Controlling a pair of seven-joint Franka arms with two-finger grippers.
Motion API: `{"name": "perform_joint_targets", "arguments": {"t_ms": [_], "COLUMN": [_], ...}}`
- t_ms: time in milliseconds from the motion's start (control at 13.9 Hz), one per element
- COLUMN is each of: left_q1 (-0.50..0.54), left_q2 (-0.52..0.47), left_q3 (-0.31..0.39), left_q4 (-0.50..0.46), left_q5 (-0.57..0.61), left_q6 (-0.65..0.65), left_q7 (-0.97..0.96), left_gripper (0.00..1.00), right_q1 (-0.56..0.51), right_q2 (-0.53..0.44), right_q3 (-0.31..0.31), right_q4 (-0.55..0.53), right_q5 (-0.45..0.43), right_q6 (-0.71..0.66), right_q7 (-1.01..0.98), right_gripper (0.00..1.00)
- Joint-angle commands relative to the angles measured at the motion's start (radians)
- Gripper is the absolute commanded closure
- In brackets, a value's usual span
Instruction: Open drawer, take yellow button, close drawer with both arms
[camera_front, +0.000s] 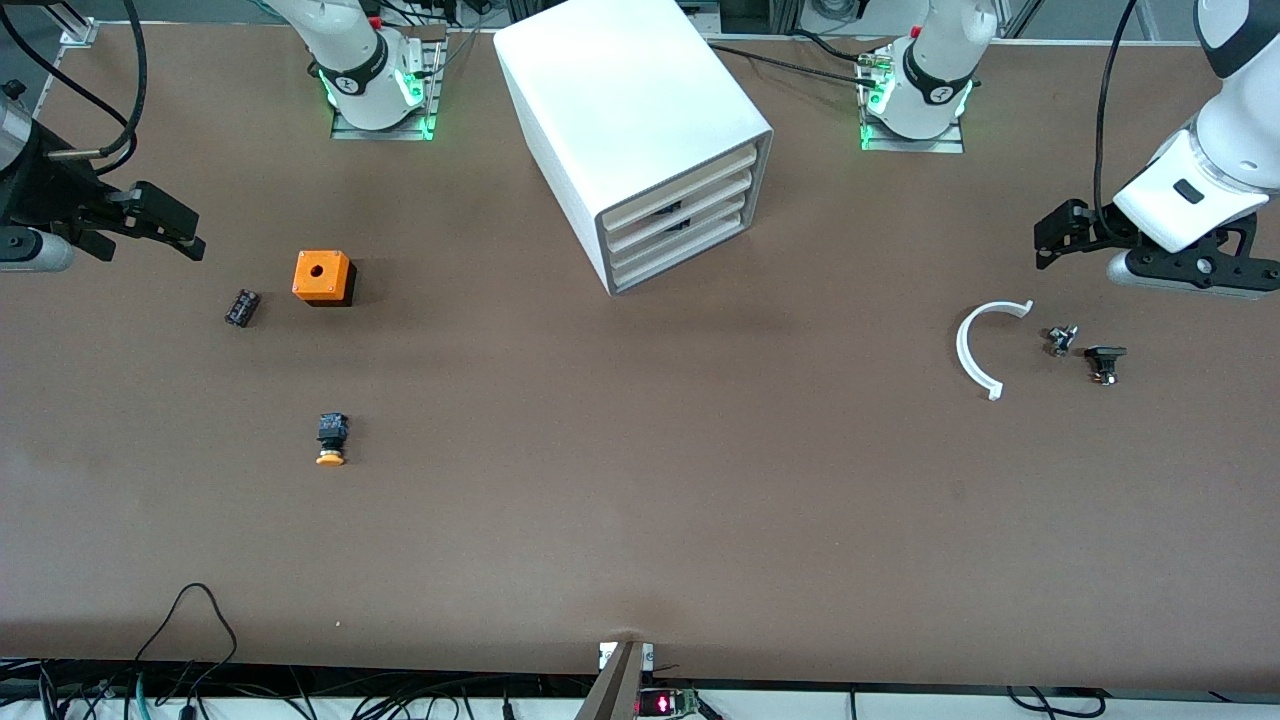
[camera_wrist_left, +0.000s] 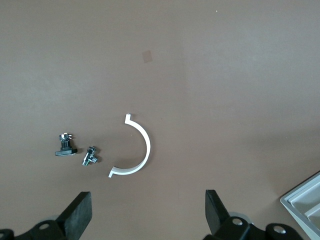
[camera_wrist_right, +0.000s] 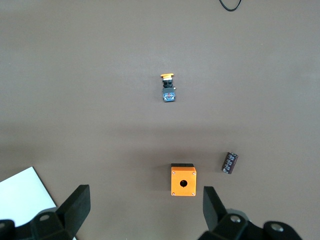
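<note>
Nearest the front cam: the button (camera_front: 332, 440) lies on its side on the table (camera_front: 640, 520), toward the right arm's end, orange cap pointing at the cam, black body w/ a bit of blue. Nothing touches it; it's out on the bare tabletop, not in the cabinet.

Farther back, same end: orange cube (camera_front: 322, 276) w/ a hole on top, on a black base. Just beside it, toward the table's end, a small dark ribbed part (camera_front: 241, 307).

At the left arm's end, approx. level w/ the cube: a white half-ring clip (camera_front: 980, 345), open side facing the left arm's end. Next to it a small metal screw piece (camera_front: 1060, 340), then a small black part (camera_front: 1105, 362), each apart from the others.

Farther still, mid-table: white cabinet (camera_front: 640, 110) set at an angle, fronts facing the cam and the left arm's end. Three cream-fronted drawers stacked; top drawer (camera_front: 680, 187) sits flush, i.e. shut, as do the two below.

Right gripper (camera_front: 165, 228) hangs in the air over the right arm's end of the table, above the cube area; fingers (camera_wrist_right: 75, 210) spread wide, nothing between them. Left gripper (camera_front: 1060, 235) hangs over the left arm's end, above the clip and small parts; fingers (camera_wrist_left: 80, 212) also wide apart, holding nothing.
</note>
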Motion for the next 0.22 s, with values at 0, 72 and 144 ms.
{"name": "perform_joint_targets", "arguments": {"t_ms": [0, 72, 144], "left_q1": [-0.014, -0.015, -0.017], "left_q2": [-0.01, -0.01, -0.01], "left_q3": [0.007, 0.007, 0.007], "left_q4": [0.014, 0.014, 0.014], "left_q5": [-0.003, -0.003, -0.003], "left_q6": [-0.023, -0.023, -0.023], "left_q7": [0.004, 0.002, 0.002], "left_gripper": [0.0, 0.0, 0.0], "right_q1": [-0.009, -0.009, -0.009], "right_q2": [0.014, 0.015, 0.017], "right_q3": [0.014, 0.014, 0.014], "right_q4": [0.042, 0.042, 0.042], "right_q5": [-0.008, -0.008, -0.007], "right_q6": [-0.022, -0.022, -0.024], "right_q7": [0.006, 0.006, 0.006], "right_gripper": [0.0, 0.0, 0.0]}}
